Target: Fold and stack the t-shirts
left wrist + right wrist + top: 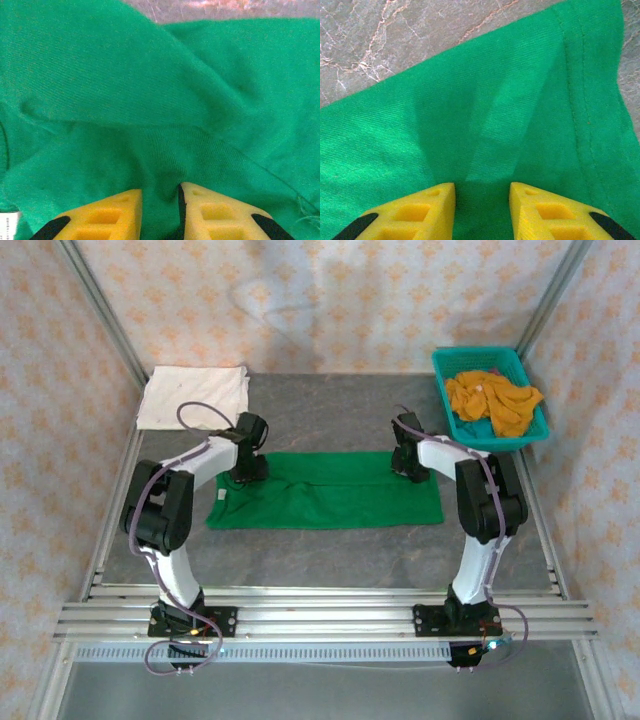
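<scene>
"The green t-shirt (325, 502), where is it lying?"

"Flat on the worktop (330, 560), in the middle, spread as a long band from left to right. Both arms reach over its far edge, one near each end."

"What is the left tool (246, 476) doing?"

"It is down on the shirt near the left end. In the left wrist view the left tool (160, 192) has its yellow fingers (120, 210) part open, with the green cloth below seen through the gap between them. It is not clamped on the green t-shirt, and folds run across the cloth."

"And the right tool (408, 472)?"

"Near the right end of the far edge. In the right wrist view the right tool (482, 187) has cloth showing through the gap between its fingers (540, 210), which are part open, so it too is not clamped on the shirt. A stitched hem runs along the cloth to the right, with grey marbled worktop beyond it."

"The other shirts?"

"A cream-white t-shirt (195, 395) lies folded in the far left corner. Mustard-orange t-shirts (490, 400) sit crumpled in a teal basket (470, 353) at the far right, well apart from the green one."
</scene>
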You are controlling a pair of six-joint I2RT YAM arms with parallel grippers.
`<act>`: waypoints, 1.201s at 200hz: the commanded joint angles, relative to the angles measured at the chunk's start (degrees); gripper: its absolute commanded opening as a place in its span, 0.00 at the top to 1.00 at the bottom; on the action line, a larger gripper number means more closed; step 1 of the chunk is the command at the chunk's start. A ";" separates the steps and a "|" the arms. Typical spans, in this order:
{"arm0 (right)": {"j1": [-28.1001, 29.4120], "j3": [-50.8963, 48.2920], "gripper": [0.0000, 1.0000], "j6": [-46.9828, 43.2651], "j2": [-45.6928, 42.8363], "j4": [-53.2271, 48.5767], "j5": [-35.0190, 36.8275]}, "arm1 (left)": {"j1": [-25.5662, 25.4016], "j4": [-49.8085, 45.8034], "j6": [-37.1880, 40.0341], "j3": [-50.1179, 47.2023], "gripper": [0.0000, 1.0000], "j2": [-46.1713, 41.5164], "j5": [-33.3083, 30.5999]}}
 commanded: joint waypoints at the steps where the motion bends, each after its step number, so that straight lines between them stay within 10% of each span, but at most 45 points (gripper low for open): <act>1: 0.26 -4.18 0.66 -0.32 -1.58 -4.84 -1.43 | 1.86 -0.25 -0.75 0.13 0.75 1.03 -0.27; 55: 6.90 -14.65 0.67 0.87 -10.30 -10.13 -1.87 | 2.19 1.45 -1.10 6.42 0.76 10.87 0.85; 125: 32.84 -22.05 0.66 8.74 -20.28 -12.57 -13.29 | -0.75 -9.15 5.92 41.18 0.76 29.88 3.38; 173: 29.71 -15.40 0.61 8.73 -28.46 -13.32 -11.74 | -3.89 -15.95 8.46 63.53 0.75 36.04 1.38; 240: 23.45 0.98 0.60 2.67 -16.54 -10.80 -3.63 | -1.11 -0.57 -3.28 30.47 0.75 9.18 -6.38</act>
